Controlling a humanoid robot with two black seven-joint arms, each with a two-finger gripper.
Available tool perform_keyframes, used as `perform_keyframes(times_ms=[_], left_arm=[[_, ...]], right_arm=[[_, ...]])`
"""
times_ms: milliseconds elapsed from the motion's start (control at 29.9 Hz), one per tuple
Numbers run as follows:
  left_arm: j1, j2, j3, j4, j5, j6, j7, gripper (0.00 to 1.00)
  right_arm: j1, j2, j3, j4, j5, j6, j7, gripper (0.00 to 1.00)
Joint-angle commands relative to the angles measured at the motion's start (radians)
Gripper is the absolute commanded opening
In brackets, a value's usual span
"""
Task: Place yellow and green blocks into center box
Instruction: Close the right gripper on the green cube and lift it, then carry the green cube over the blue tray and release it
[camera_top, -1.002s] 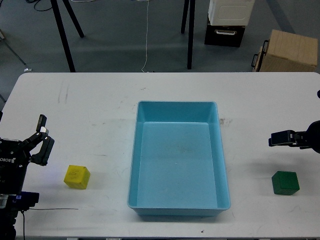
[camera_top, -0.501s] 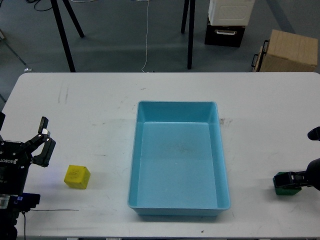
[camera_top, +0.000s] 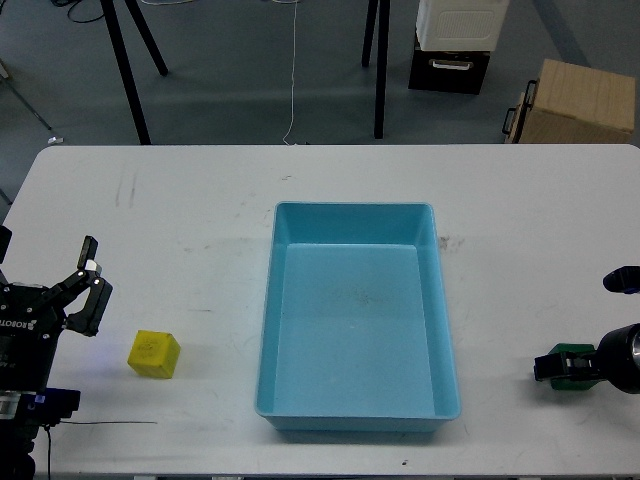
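Note:
The yellow block (camera_top: 154, 354) lies on the white table (camera_top: 180, 220), left of the blue center box (camera_top: 357, 412). My left gripper (camera_top: 88, 282) is open and empty, up and to the left of the yellow block and apart from it. The green block (camera_top: 573, 353) lies at the right, near the table's front edge. My right gripper (camera_top: 566, 368) is down at the green block and covers most of it; only green slivers show. Its dark fingers cannot be told apart. The box is empty.
A cardboard box (camera_top: 578, 100) and a black-and-white case (camera_top: 455, 45) stand on the floor behind the table, with stand legs (camera_top: 380, 70) beside them. A thin black cable (camera_top: 110, 420) runs along the front left edge.
My right gripper has dropped from above the green block down onto it, now covering most of it. The green block and the left gripper have stayed in place.

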Motion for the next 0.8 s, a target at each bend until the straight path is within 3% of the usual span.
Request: perform_keyframes(times_ms=[0, 33, 100, 134, 234, 434, 535, 668, 768], left_arm=[[0.003, 0.000, 0.000, 0.001, 0.000, 0.000, 0.000, 1.00], [0.003, 0.000, 0.000, 0.001, 0.000, 0.000, 0.000, 1.00], [0.003, 0.000, 0.000, 0.001, 0.000, 0.000, 0.000, 1.00], [0.003, 0.000, 0.000, 0.001, 0.000, 0.000, 0.000, 1.00], [0.001, 0.000, 0.000, 0.001, 0.002, 0.000, 0.000, 1.00], [-0.003, 0.000, 0.006, 0.001, 0.002, 0.000, 0.000, 1.00], [-0.003, 0.000, 0.035, 0.001, 0.003, 0.000, -0.002, 1.00], [-0.003, 0.000, 0.043, 0.006, 0.020, 0.000, -0.002, 1.00], [-0.006, 0.000, 0.043, 0.006, 0.023, 0.000, -0.002, 1.00]], right_arm=[[0.000, 0.001, 0.004, 0.000, 0.000, -0.001, 0.000, 0.79], [0.000, 0.001, 0.004, 0.000, 0.000, -0.001, -0.002, 0.66], [0.000, 0.000, 0.004, 0.001, -0.005, -0.002, -0.006, 0.21], [0.000, 0.001, 0.004, 0.000, -0.005, -0.007, -0.008, 0.12], [0.001, -0.003, 0.006, 0.001, -0.003, -0.029, -0.008, 0.01], [0.015, -0.020, 0.165, 0.049, 0.044, -0.027, 0.008, 0.01], [0.050, -0.006, 0.255, 0.061, 0.232, -0.021, 0.029, 0.01], [0.203, 0.118, 0.221, 0.032, 0.512, -0.019, 0.034, 0.01], [0.253, 0.202, 0.152, -0.021, 0.520, -0.024, 0.034, 0.01]])
